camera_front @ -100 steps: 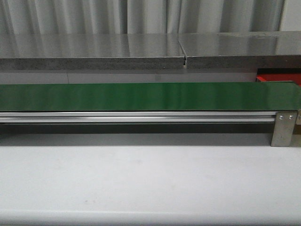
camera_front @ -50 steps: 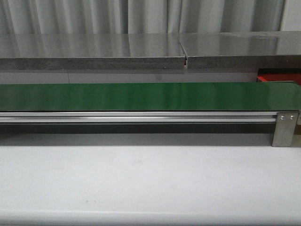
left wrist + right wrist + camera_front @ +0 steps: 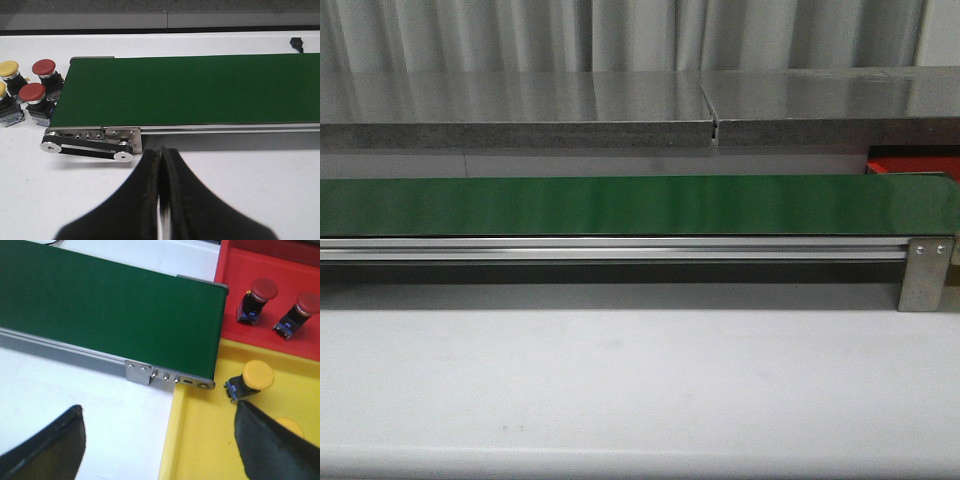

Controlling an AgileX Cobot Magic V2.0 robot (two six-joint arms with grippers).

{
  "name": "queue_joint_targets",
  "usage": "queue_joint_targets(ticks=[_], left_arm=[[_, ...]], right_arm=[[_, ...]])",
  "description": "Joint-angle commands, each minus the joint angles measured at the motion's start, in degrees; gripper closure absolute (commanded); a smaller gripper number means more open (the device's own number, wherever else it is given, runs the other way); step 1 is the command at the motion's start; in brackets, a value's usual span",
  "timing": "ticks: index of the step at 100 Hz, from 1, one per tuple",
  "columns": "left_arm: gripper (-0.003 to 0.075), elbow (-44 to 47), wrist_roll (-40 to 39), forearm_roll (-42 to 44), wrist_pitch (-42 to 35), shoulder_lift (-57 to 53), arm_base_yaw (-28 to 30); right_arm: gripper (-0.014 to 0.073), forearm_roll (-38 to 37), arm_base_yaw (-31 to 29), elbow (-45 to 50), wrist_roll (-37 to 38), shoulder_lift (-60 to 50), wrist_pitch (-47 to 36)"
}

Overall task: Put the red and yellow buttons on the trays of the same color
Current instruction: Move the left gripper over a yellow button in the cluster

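Waiting buttons sit off the drive end of the green belt (image 3: 200, 87), as the left wrist view shows: two red buttons (image 3: 44, 66) (image 3: 32, 92) right beside the belt's end, two yellow buttons (image 3: 9, 68) (image 3: 2, 90) just beyond them, farther from the belt. All four stand upright on dark square bases, caps up, so there is no long axis to line up with; a grip would likely close across the base or the stem under the cap.

Left gripper (image 3: 161, 165): fingers pressed together, nothing between them, hanging over bare table near the belt's pulley bracket (image 3: 90, 145). The buttons lie away from it, past that end of the belt.

Right gripper (image 3: 160, 440): fingers spread wide, empty, at the belt's other end. There the red tray (image 3: 235, 315) holds two red buttons (image 3: 263, 288) (image 3: 308, 304) and the yellow tray (image 3: 200, 440) holds one yellow button (image 3: 257, 375) plainly, with a second yellow cap (image 3: 292, 427) partly hidden behind a finger.

Judgement: the left arm is the nearer one for the unsorted cluster, and the nearer red pair looks the easiest first reach; the belt surface itself is bare. Front view shows only belt and a sliver of red tray (image 3: 910, 165), no arms.
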Motion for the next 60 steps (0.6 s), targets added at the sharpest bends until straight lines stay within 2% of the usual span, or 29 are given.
queue_joint_targets(ticks=[1, 9, 21, 26, 49, 54, 60], left_arm=[[0.0741, -1.6, -0.16, -0.84, -4.4, 0.02, -0.47], [0.0741, -1.6, -0.16, -0.84, -4.4, 0.02, -0.47], [0.0741, -1.6, -0.16, -0.84, -4.4, 0.02, -0.47], [0.0741, -1.6, -0.16, -0.84, -4.4, 0.02, -0.47], [0.0731, -1.6, -0.16, -0.84, -4.4, 0.02, -0.47], [0.0694, -1.6, -0.16, -0.84, -4.4, 0.02, -0.47], [0.0599, -1.6, -0.16, -0.84, -4.4, 0.02, -0.47]], right_arm=[[0.0126, 0.42, -0.06, 0.6, -0.47, -3.47, -4.0], [0.0305, 0.42, -0.06, 1.58, -0.47, -5.49, -3.88], [0.062, 0.42, -0.06, 1.67, -0.47, -7.07, -3.15], [0.0719, 0.42, -0.06, 1.67, -0.47, -7.19, -3.07], [0.0712, 0.54, -0.06, 1.67, -0.41, -7.19, -1.96], [0.0712, 0.54, -0.06, 1.67, -0.41, -7.19, -1.96], [0.0712, 0.54, -0.06, 1.67, -0.41, -7.19, -1.96]])
